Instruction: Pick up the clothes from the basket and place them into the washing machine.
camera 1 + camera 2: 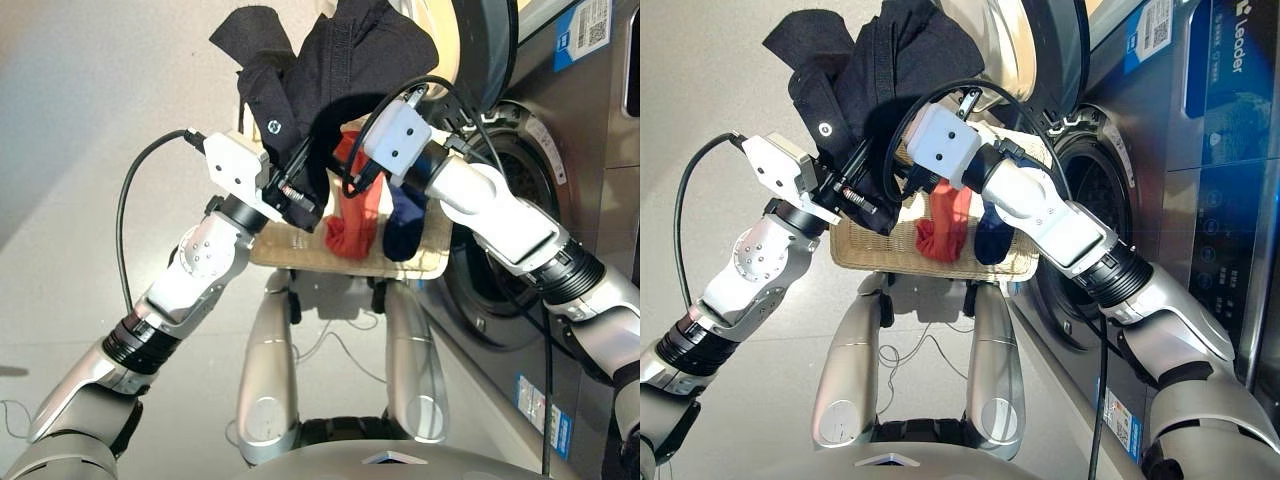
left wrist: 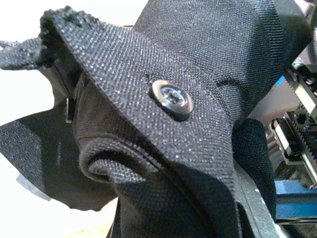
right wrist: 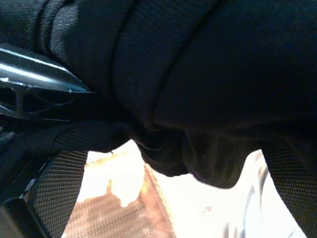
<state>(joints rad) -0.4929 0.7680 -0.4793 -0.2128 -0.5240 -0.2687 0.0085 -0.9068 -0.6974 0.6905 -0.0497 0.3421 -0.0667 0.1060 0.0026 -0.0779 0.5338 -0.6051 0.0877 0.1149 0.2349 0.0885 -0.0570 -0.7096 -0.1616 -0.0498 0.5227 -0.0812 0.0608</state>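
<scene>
Black garment [image 1: 340, 60] raised above the basket [image 1: 300, 252], beside the washing machine [image 1: 560, 150]; gripped by left claw [image 1: 300, 195] and right claw [image 1: 375, 140]. Coral garment [image 1: 355, 215] and navy garment [image 1: 405, 225] in basket.

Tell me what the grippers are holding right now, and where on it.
Both hold the black garment, lifted above the basket. The left gripper grips it near the metal snap; the right gripper grips a lower fold. Exact contact points are hidden by cloth.
</scene>
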